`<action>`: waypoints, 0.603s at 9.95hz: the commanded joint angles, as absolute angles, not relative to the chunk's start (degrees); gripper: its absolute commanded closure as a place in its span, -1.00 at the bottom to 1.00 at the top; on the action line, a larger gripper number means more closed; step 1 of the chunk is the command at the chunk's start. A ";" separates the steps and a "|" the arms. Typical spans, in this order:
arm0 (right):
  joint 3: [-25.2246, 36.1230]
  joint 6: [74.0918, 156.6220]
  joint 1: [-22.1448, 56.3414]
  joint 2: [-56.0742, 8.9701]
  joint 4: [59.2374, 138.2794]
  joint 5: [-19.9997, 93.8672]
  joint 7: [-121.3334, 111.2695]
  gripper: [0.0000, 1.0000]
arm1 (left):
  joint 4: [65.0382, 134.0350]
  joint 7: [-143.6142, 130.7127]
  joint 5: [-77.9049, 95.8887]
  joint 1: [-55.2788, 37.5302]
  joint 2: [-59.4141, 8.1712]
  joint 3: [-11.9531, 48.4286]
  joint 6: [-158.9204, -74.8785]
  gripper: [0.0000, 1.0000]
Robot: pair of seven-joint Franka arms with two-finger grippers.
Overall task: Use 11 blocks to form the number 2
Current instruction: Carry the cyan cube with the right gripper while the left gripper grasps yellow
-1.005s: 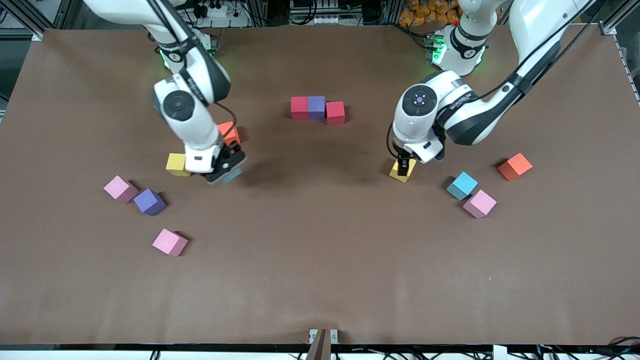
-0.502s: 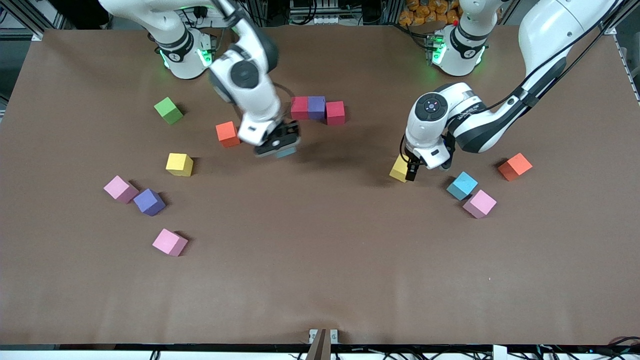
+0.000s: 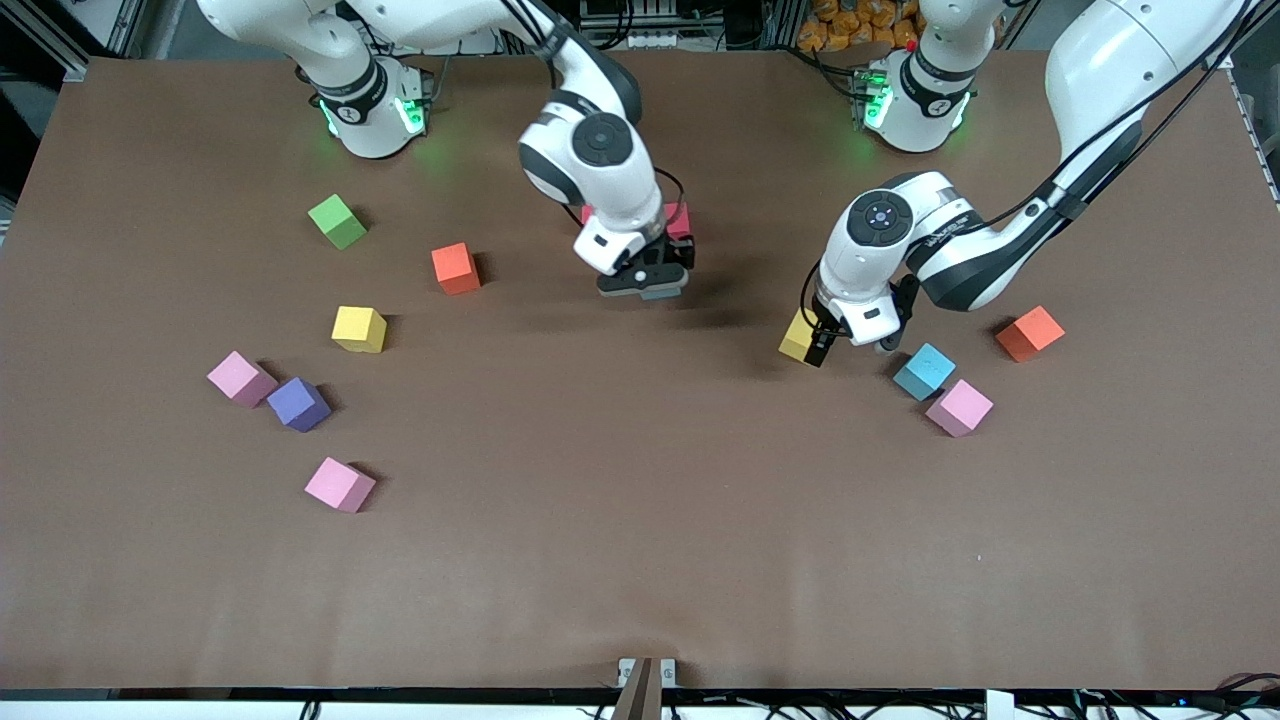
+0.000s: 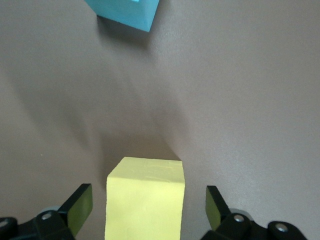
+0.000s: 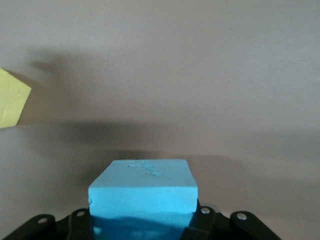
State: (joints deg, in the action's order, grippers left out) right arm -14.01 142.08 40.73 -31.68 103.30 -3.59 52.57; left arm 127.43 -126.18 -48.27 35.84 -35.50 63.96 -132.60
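A: How much of the number 2 is built?

B: Very little, by my reading; only a short row of cubes lies near the middle of the worktop (image 3: 640,560), mostly hidden under the right arm, and just parts of two red blocks (image 3: 679,221) of it show.

A: And the right gripper (image 3: 644,283)?

B: Its fingers are clamped on a light blue block (image 5: 143,191), carried in the air just beside that row; I judge it the next piece to go down.

A: The left gripper (image 3: 822,344)?

B: Low over a yellow block (image 4: 145,199) toward the left arm's end; fingers (image 4: 77,206) spread wide either side of it, gripping nothing.

A: What is left?

B: Most of the digit; loose pink (image 3: 340,484), purple (image 3: 297,403), orange (image 3: 456,268) and another light blue cube (image 3: 924,371) lie scattered, well apart from the row; the green cube (image 3: 337,221) is no part of it.
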 commanded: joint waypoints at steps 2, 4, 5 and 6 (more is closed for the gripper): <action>-7.57 140.19 48.67 -37.44 98.09 -4.83 55.02 0.29 | 127.79 -125.68 -49.66 36.13 -38.06 63.11 -134.90 -1.00; -6.16 139.48 51.58 -37.79 98.43 -4.75 55.11 0.29 | 127.79 -125.68 -49.75 35.25 -39.02 61.62 -135.35 -1.00; -5.89 138.87 52.37 -37.79 98.52 -4.66 55.19 0.29 | 127.79 -125.68 -49.92 34.29 -39.11 60.31 -135.53 -1.00; -5.89 138.08 53.17 -37.71 98.61 -4.75 56.50 0.29 | 127.79 -125.68 -49.92 33.23 -39.11 59.25 -135.61 -1.00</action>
